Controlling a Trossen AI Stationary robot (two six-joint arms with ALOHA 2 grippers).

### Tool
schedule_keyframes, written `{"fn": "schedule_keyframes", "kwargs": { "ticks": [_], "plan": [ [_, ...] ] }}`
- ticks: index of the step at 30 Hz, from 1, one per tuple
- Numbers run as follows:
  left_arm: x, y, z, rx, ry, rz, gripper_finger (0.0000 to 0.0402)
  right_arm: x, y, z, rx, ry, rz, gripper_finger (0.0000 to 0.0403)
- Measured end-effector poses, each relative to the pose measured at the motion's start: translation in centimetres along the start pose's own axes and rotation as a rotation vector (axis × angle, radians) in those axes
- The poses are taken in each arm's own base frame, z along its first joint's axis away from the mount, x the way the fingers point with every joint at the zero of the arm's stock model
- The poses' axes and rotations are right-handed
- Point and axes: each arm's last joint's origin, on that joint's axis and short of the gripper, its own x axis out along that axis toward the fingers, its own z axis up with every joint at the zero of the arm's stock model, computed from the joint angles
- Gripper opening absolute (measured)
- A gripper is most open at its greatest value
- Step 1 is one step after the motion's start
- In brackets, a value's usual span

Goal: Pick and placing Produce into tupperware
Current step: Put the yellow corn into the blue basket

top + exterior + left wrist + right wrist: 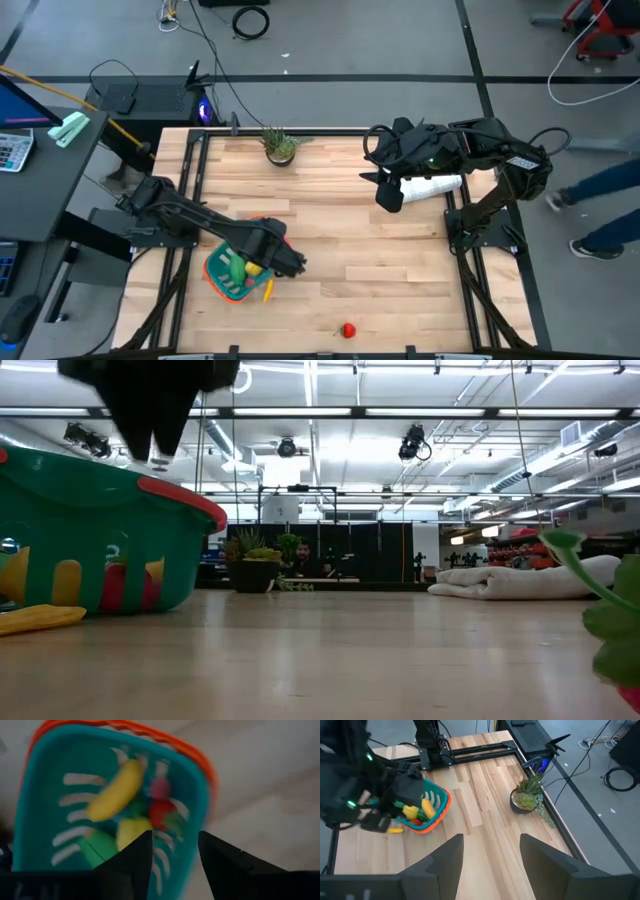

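Observation:
The teal basket with an orange rim (228, 277) (95, 525) (45, 795) stands on the table's near left part. In it lie a yellow banana (115, 790), a yellow bell pepper, a green piece (97, 847) and small red pieces (160, 812). A thin yellow-orange piece (268, 290) (38, 619) lies on the table against the basket's near right side. One red piece (347, 329) sits near the near edge. My left gripper (287, 262) (175, 855) hovers open and empty above the basket's right rim. My right gripper (386, 192) (490, 855) waits open at the far right.
A spiky potted plant (281, 146) (526, 800) stands at the far edge. A folded white cloth (432, 187) (525, 580) lies at the right, under the right arm. Bare wooden table (350, 250) stretches between the basket and the cloth.

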Motion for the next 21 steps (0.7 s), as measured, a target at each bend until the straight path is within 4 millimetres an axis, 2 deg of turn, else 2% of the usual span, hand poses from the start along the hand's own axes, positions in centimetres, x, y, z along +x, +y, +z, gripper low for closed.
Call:
{"fn": "schedule_keyframes", "kwargs": {
  "ticks": [6, 11, 15, 21],
  "plan": [
    [-5.1, -1.9, -0.3, 0.003, 0.042, -0.239, 0.0146, 0.0, 0.0, 0.0, -0.01, 0.003, -0.001, 0.0203],
    [-6.7, -3.1, -2.4, 0.043, 0.123, -0.388, 0.0133, 0.0, 0.0, -0.1, -0.013, 0.006, -0.002, 0.0203],
    [-5.3, -3.2, -5.2, -0.048, 0.178, -0.325, 0.0127, 0.0, 0.0, -0.1, -0.019, 0.007, -0.002, 0.0203],
    [-1.5, -3.4, -9.7, -0.247, 0.255, -0.347, 0.0127, 0.0, 0.0, -0.1, -0.05, 0.006, -0.001, 0.0203]
  ]
}}
